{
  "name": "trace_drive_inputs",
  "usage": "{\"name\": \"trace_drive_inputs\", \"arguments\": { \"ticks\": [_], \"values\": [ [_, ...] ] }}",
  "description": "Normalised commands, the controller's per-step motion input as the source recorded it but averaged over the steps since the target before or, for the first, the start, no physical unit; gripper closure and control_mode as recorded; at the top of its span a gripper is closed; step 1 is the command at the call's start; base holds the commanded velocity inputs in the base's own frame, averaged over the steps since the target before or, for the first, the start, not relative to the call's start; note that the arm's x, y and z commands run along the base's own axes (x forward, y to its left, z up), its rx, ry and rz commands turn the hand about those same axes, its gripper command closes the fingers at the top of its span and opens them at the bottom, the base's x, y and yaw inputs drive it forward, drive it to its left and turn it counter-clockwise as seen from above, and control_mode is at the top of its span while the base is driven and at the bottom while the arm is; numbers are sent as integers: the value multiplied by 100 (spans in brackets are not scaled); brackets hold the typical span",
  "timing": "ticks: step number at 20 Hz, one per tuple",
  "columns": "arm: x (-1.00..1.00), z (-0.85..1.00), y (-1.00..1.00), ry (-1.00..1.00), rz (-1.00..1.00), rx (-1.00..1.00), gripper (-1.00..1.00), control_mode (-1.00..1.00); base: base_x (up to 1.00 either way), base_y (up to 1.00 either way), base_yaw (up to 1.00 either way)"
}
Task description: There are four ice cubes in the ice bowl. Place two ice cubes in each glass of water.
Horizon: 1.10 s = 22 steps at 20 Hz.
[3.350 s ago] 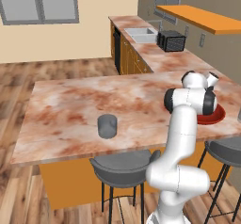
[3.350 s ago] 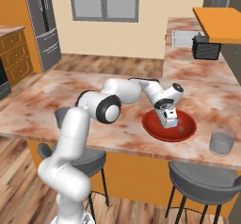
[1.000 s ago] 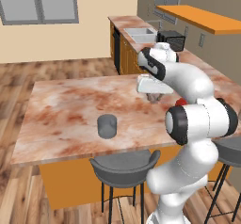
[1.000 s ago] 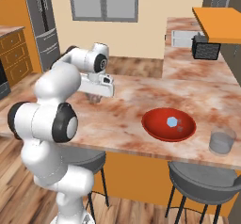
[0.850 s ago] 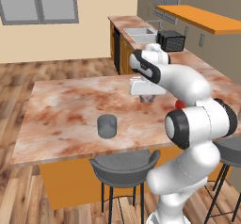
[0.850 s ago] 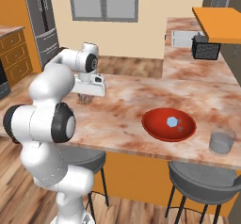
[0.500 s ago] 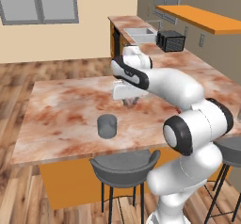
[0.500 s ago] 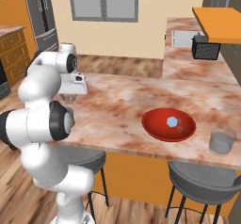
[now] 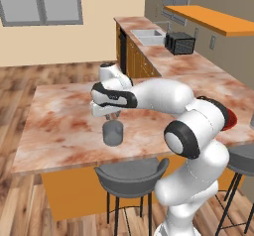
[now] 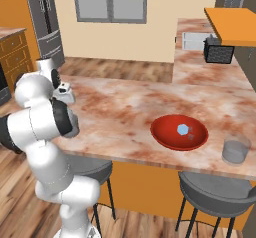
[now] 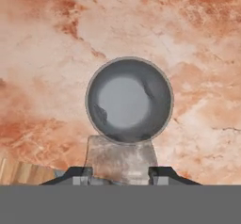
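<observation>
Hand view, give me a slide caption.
Gripper carrying an ice cube above a glass of water.

One glass of water point(image 9: 113, 133) stands upright near the front edge of the marble counter, dark grey and see-through; from above point(image 11: 129, 100) its round mouth shows no cube inside. The second glass point(image 10: 235, 148) stands just beside the red ice bowl point(image 10: 179, 132), which holds three ice cubes point(image 10: 182, 129) (two are faint).
</observation>
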Motion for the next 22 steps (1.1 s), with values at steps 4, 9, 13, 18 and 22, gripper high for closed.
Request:
{"name": "trace_drive_inputs", "arguments": {
  "ticks": [4,9,13,18,22],
  "values": [
    [31,-24,6,-3,-8,-6,100,-100,0,0,0],
    [11,-7,-2,0,-7,-1,100,-100,0,0,0],
    [9,-11,0,0,-3,0,100,-100,0,0,0],
    [27,-35,-24,0,0,0,100,-100,0,0,0],
    [14,-21,-16,0,0,5,100,-100,0,0,0]
  ]
}}
